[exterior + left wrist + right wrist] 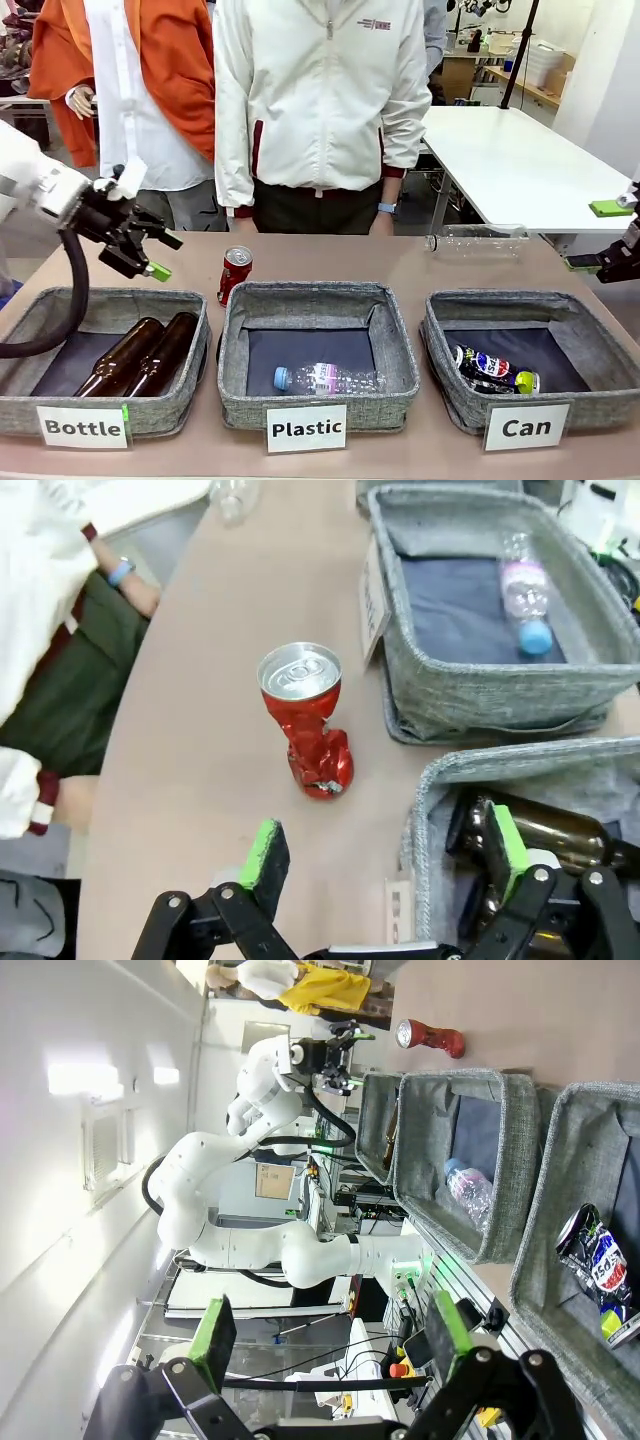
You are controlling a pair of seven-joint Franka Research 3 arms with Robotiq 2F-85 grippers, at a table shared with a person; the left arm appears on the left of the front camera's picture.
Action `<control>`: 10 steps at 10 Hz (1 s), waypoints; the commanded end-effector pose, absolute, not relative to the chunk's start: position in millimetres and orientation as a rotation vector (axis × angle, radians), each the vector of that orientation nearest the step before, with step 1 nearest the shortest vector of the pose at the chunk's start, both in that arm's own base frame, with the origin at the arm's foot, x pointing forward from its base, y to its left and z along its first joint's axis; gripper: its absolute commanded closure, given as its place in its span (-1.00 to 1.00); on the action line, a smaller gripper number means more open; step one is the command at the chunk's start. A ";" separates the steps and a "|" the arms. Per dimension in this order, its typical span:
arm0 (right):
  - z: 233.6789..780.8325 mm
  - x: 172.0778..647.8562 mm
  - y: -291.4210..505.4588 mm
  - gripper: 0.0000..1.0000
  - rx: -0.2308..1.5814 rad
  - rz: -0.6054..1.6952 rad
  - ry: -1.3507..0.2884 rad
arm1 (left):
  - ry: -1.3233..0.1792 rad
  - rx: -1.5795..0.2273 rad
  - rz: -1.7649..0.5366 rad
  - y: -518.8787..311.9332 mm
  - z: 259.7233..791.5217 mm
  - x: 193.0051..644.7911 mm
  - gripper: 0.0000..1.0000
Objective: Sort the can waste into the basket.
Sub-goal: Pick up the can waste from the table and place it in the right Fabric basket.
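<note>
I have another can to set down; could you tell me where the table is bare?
Bare: the table strip behind the Plastic basket, between the red can and the clear bottle. Crowded: the gaps between baskets, and behind the Bottle basket, near the left fingers.

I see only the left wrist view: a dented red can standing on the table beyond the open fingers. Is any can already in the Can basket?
Observer: Yes. A crushed dark can lies in the Can basket, the rightmost of three in the front view.
Operator: What is the right gripper doing?
Observer: The right gripper is open and empty, at the front view's right edge, outside the Can basket.
Operator: What lies between the red can and that basket?
Observer: The red can stands behind the far left corner of the Plastic basket, so that basket lies between them.
</note>
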State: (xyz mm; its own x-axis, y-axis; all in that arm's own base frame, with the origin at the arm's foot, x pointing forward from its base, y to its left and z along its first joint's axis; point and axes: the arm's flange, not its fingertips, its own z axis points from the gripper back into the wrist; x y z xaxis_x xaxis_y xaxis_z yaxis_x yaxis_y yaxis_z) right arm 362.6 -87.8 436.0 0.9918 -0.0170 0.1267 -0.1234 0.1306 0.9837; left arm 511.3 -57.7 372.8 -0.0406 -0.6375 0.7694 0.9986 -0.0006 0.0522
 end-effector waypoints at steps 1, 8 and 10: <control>438.1 363.2 -91.3 -1.00 1.440 0.097 -0.121 | -0.731 -0.624 -1.494 -71.8 368.9 522.9 -1.00; 438.1 363.2 -91.3 -1.00 1.440 0.097 -0.121 | -0.752 -0.659 -1.452 -109.9 353.0 535.5 -1.00; 438.1 363.2 -91.3 -1.00 1.440 0.097 -0.121 | -0.728 -0.663 -1.413 -123.3 335.6 553.1 -1.00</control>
State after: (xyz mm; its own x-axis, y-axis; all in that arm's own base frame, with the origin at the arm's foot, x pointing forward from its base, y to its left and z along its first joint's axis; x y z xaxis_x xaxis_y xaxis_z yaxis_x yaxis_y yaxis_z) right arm 362.6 -87.9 436.0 0.9918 -0.0171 0.1267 -0.1234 0.1305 0.9837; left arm 539.2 -119.2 344.9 0.0101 -0.6301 0.7765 0.9996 0.0258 0.0080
